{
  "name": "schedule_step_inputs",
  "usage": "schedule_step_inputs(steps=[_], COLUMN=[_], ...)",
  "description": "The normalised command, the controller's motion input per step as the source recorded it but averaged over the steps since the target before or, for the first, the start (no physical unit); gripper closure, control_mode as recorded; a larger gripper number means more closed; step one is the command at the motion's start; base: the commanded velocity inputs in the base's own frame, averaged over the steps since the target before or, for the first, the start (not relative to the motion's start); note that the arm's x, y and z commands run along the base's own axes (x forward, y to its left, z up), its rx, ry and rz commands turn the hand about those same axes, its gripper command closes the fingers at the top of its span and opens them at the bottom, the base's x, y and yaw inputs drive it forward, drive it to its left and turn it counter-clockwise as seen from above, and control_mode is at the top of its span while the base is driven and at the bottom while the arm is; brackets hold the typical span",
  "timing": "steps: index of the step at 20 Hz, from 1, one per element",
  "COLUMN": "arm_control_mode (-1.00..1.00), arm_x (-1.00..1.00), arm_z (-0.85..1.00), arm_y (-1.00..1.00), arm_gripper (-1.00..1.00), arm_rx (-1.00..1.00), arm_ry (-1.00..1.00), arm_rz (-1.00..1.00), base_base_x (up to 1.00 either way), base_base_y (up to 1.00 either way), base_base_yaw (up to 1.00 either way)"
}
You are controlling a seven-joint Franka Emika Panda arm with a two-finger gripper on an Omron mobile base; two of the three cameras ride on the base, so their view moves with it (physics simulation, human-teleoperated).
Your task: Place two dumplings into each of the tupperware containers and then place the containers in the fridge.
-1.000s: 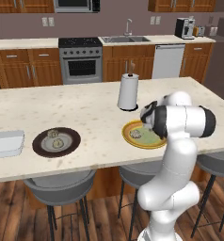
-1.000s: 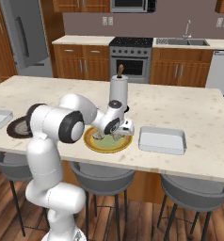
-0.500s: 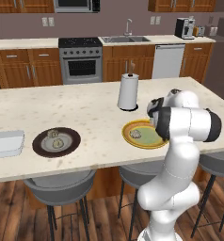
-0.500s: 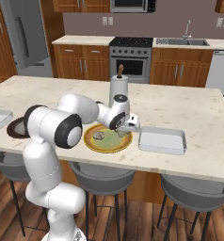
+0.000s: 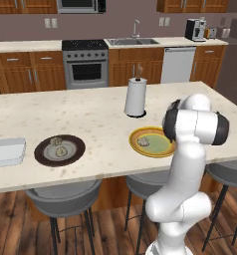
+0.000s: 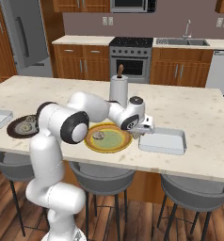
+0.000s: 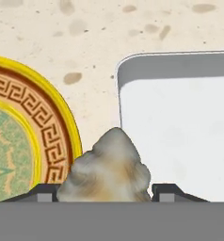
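My gripper (image 7: 104, 195) is clamped on one dumpling (image 7: 106, 170); the lumpy beige body sits between my two dark finger tips (image 7: 43, 194), filling the gap. Seen from the right base camera, my gripper (image 6: 143, 132) hangs low over the island counter (image 6: 198, 113), at the gap between the yellow plate (image 6: 108, 140) and the near tupperware container (image 6: 163, 140).

Below the held dumpling: yellow plate's patterned rim (image 7: 48, 136) to one side, container's rounded corner and pale floor (image 7: 180, 132) to the other. The dumpling overlaps the container's near edge in the hand camera; whether it is inside the wall line I cannot tell.

One dumpling (image 6: 99, 136) lies on the yellow plate, toward its left part.

Further left on the counter, a dark brown plate (image 5: 59, 150) carries two dumplings (image 5: 56, 142), close together. Just beyond it, at the counter's left end, the second container (image 5: 7, 151).

Paper towel roll (image 5: 136, 96) stands upright behind the yellow plate. The fridge (image 6: 25, 40) stands at the back left, door shut.
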Motion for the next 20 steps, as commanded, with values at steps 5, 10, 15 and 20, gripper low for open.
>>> schedule_step_inputs(steps=[5, 10, 15, 20], arm_control_mode=[-1.0, -1.0, -1.0, -1.0], arm_x=[0.1, 0.07, 0.01, 0.07], arm_z=[0.03, -0.14, -0.47, -0.26], arm_y=[-0.66, -0.35, 0.0, 0.0], arm_gripper=[1.0, 1.0, 1.0, 1.0], arm_rx=[0.0, 0.0, 0.0, 0.0], arm_ry=[0.06, 0.01, 0.0, 0.0], arm_rz=[0.0, 0.0, 0.0, 0.0], base_base_x=[0.0, 0.0, 0.0, 0.0], base_base_y=[0.0, 0.0, 0.0, 0.0], base_base_yaw=[0.0, 0.0, 0.0, 0.0])
